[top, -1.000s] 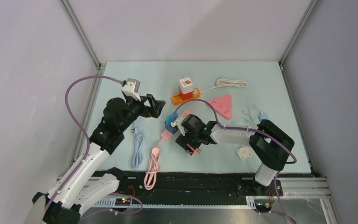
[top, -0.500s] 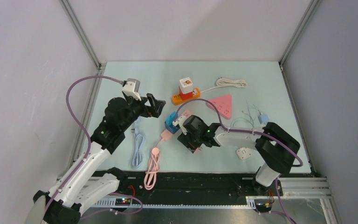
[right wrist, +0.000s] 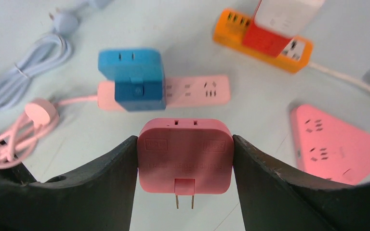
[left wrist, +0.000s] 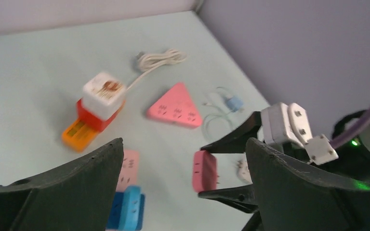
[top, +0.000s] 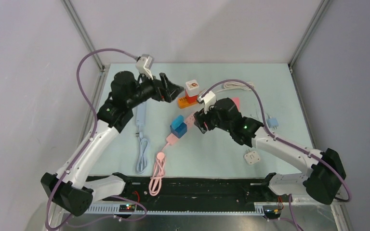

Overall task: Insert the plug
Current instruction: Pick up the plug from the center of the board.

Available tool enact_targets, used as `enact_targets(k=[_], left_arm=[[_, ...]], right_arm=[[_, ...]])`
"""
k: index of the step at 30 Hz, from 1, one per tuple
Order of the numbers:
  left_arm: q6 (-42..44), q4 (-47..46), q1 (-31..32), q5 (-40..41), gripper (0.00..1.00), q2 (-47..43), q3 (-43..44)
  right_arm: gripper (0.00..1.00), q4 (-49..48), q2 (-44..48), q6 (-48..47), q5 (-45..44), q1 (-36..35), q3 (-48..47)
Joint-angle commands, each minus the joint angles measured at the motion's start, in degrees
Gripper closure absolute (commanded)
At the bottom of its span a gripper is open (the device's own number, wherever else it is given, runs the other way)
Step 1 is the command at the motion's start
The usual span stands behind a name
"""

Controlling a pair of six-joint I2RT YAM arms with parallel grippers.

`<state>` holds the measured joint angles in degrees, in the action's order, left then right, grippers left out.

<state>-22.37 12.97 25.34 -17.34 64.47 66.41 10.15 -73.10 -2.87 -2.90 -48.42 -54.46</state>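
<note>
The plug [right wrist: 185,156] is a pink square adapter with two metal prongs pointing down in the right wrist view. My right gripper [right wrist: 184,139] is shut on its two sides and holds it above the mat. In the left wrist view the plug [left wrist: 204,171] hangs between the right arm's black fingers. A pink power strip [right wrist: 200,90] lies just beyond it, with a blue adapter [right wrist: 132,79] plugged into its left end. My left gripper [top: 173,89] is open and empty, raised near the orange strip [top: 185,101]. The right gripper [top: 201,121] hovers beside the blue adapter [top: 178,126].
A red and white cube [top: 192,88] sits in the orange strip. A pink triangular strip [right wrist: 337,144] lies to the right. A white cable [top: 239,85] is at the back, a white adapter [top: 252,156] front right, a light blue cable [top: 142,153] and pink cable coil [top: 158,171] front left.
The right gripper closed on the pink plug, lifted it off the mat and carried it toward the back. The left arm swung away toward the orange strip, still open.
</note>
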Motion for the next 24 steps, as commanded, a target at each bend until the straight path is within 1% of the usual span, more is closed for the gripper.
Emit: enact_targets(k=[1,2,5,8,10,14,16,19,20,21,24], left_arm=[[-1.2,0.6,-0.4,-12.6,0.01,3.2,5.9],[-1.8,0.6,-0.3,-14.9,0.02,4.8,6.4],[-2.9,0.6,-0.3,-18.2,0.07,7.6,7.3],[-3.8,0.6,-0.2,-22.3,0.16,10.0,8.8],[-2.8,0.5,0.3,-25.7,0.18,11.1,9.7],[-0.9,0.5,1.1,-28.9,0.19,11.4,9.3],[-0.7,0.5,1.1,-29.6,0.24,11.5,8.7],[-0.7,0.5,1.0,-28.9,0.35,11.5,8.1],[-0.7,0.5,0.9,-29.1,0.37,11.6,8.2],[-0.9,0.5,0.8,-29.4,0.43,11.7,8.4],[-1.0,0.6,0.6,-30.7,0.52,12.1,8.5]], right_arm=[[0.43,-5.4,3.9,-3.9,1.7,0.8,-6.0],[0.42,-6.5,4.5,-4.6,2.0,0.9,-6.3],[0.41,-9.1,5.2,-6.3,3.9,0.4,-7.6],[0.41,-12.8,4.8,-7.8,4.7,0.2,-9.3],[0.40,-14.3,4.2,-8.5,5.6,0.1,-10.3],[0.39,-16.2,2.6,-10.5,6.6,-0.4,-11.5],[0.38,-17.0,2.2,-11.2,6.6,-0.6,-11.7],[0.38,-17.9,1.5,-12.2,6.7,-0.8,-11.7],[0.37,-18.1,1.4,-12.5,6.6,-0.9,-11.7],[0.37,-18.4,1.0,-12.9,6.6,-1.0,-11.7],[0.37,-18.9,0.2,-13.8,5.7,-1.1,-11.7]])
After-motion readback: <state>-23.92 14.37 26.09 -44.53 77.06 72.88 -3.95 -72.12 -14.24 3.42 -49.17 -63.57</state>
